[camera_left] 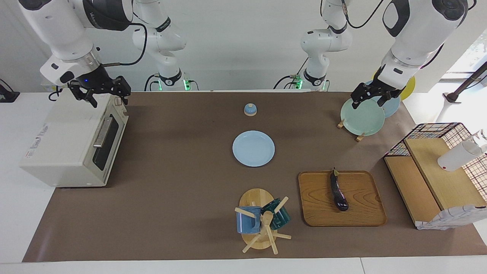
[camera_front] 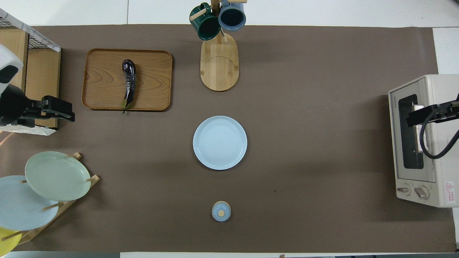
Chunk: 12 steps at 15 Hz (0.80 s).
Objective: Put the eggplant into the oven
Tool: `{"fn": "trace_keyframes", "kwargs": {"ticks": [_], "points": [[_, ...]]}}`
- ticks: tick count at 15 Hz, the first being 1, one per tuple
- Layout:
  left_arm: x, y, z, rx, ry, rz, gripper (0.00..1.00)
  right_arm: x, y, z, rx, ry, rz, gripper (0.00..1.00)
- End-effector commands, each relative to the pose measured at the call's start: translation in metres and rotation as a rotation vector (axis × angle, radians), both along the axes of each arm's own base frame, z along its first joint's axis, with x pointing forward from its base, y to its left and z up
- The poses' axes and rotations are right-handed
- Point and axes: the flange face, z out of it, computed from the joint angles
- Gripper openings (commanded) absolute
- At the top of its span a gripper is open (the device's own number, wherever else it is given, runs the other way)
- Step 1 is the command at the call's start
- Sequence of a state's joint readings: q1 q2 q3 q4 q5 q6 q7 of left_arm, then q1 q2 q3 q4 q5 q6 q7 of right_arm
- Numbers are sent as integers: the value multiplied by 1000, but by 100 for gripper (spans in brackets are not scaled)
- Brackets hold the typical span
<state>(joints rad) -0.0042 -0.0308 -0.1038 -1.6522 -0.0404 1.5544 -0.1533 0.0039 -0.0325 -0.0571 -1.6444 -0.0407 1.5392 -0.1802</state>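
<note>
Both grippers' jaws open – oven (camera_left: 72,146) door shut, its inside hidden; eggplant (camera_left: 338,191) on tray (camera_left: 357,213).

Brown mat (camera_left: 171,190) covers white desk (camera_left: 23,228). Eggplant (camera_left: 338,191) glossy purple-black, on brown wood-grain tray (camera_left: 361,205). Oven (camera_left: 72,144) cream-white, dark glass door. Centre plate (camera_left: 253,148) pale blue. Racked plates: mint green (camera_left: 361,118), pale blue, yellow. Mugs: blue (camera_left: 247,220), dark green (camera_left: 279,215), on pale wooden stand. Small blue lid (camera_left: 250,109) with tan knob. Wire basket (camera_left: 437,131) black grid. Arms white, claws black.
</note>
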Motion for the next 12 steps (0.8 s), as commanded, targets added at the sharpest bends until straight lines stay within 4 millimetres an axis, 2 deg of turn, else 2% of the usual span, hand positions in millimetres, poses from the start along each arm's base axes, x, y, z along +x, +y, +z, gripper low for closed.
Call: {"fn": "trace_keyframes", "kwargs": {"ticks": [1,10,11,12], "points": [[-2,2,3,-14,3,-11,100,-1,1,3,20,-16,-11,100],[0,0,4,-16,-18,-6,100,-2,-6,3,23,-23,-15,100],[2,0,4,-17,-29,-1,100,2,-6,5,20,-58,-1,51],[2,0,4,-17,-33,0,100,3,-4,1,20,-70,23,34]]}}
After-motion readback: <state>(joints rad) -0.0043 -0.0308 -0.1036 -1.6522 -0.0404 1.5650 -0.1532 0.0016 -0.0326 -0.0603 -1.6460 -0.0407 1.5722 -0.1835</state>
